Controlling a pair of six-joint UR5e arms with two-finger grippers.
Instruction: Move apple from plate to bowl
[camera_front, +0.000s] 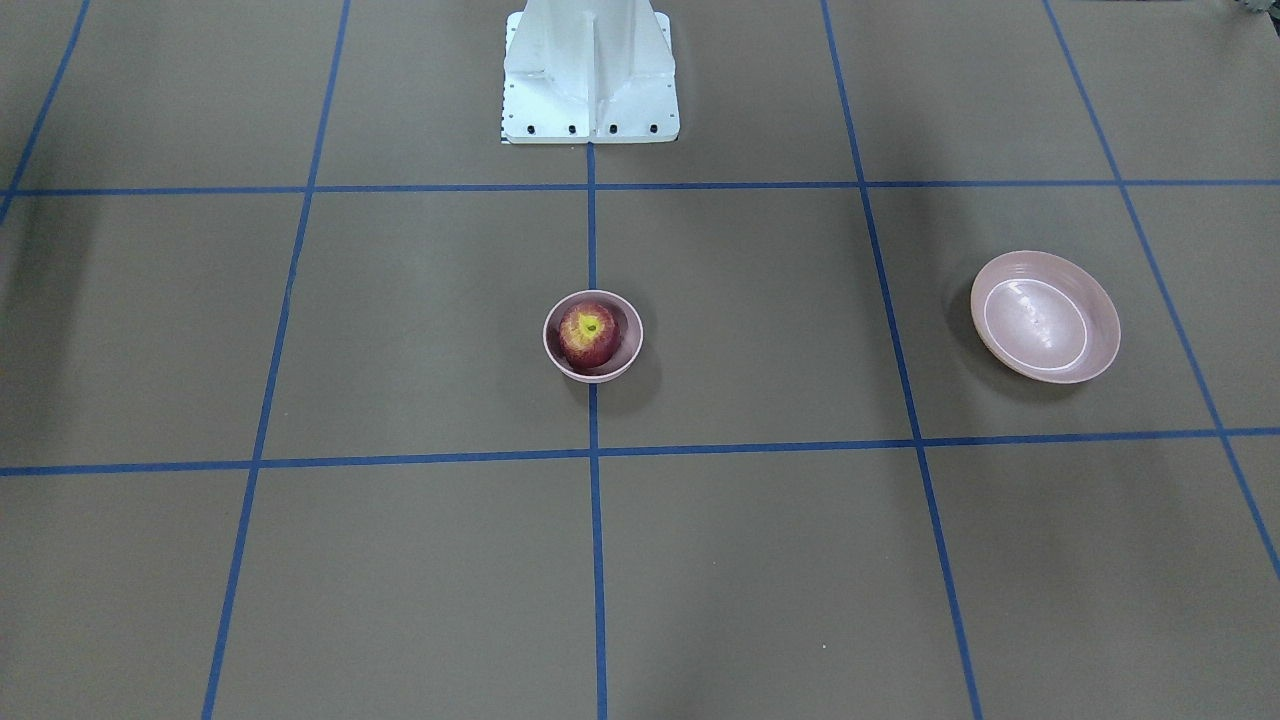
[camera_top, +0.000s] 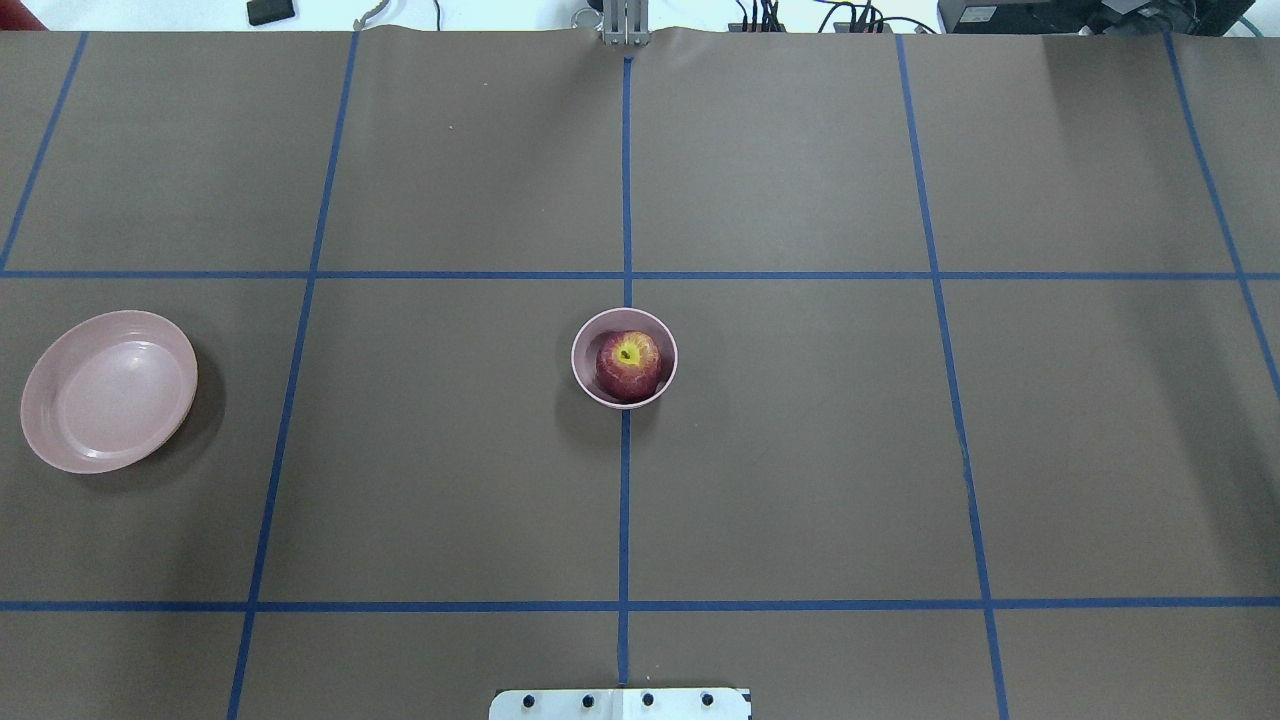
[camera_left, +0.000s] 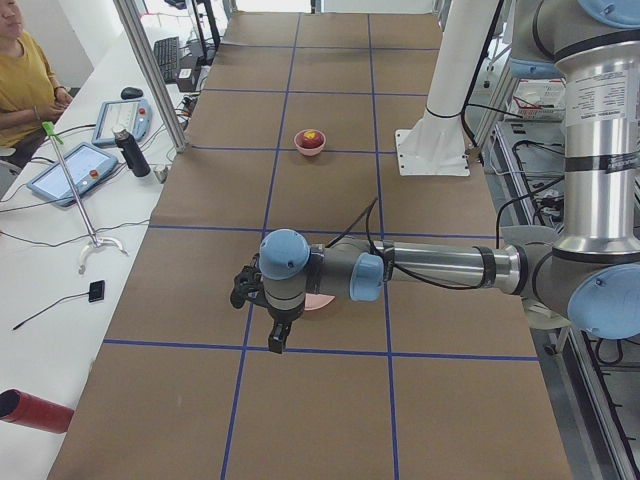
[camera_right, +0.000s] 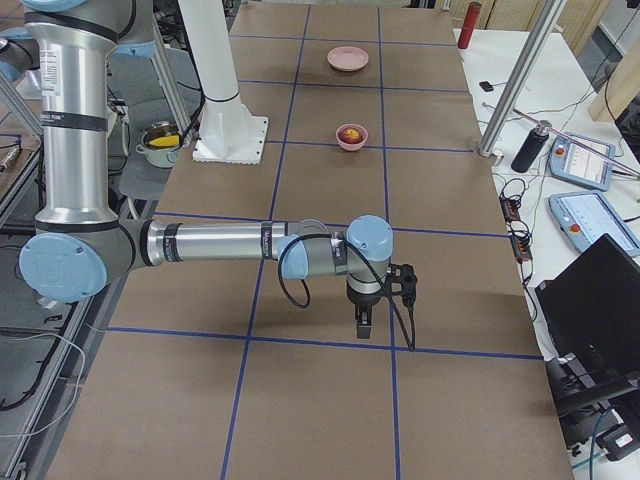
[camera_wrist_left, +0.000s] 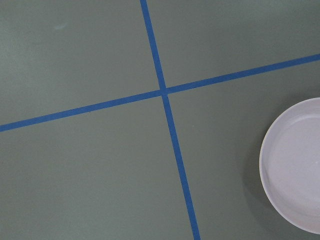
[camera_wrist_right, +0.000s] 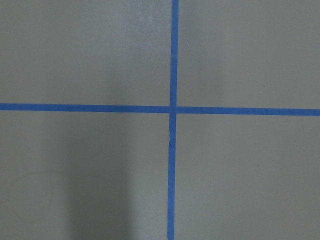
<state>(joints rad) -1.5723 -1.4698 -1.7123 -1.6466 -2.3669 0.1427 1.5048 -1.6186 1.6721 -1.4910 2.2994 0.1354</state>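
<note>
The dark-red apple with a yellow stem patch sits inside the small deep pink bowl at the table's middle; both also show in the overhead view, apple and bowl. The wide shallow pink plate lies empty toward the table's left end and shows at the edge of the left wrist view. My left gripper hangs high above the table beside the plate. My right gripper hangs over the right end. Both show only in side views, so I cannot tell whether they are open or shut.
The white robot base mount stands at the table's robot side. Blue tape lines grid the brown table. A side bench holds tablets, a black bottle and a seated operator.
</note>
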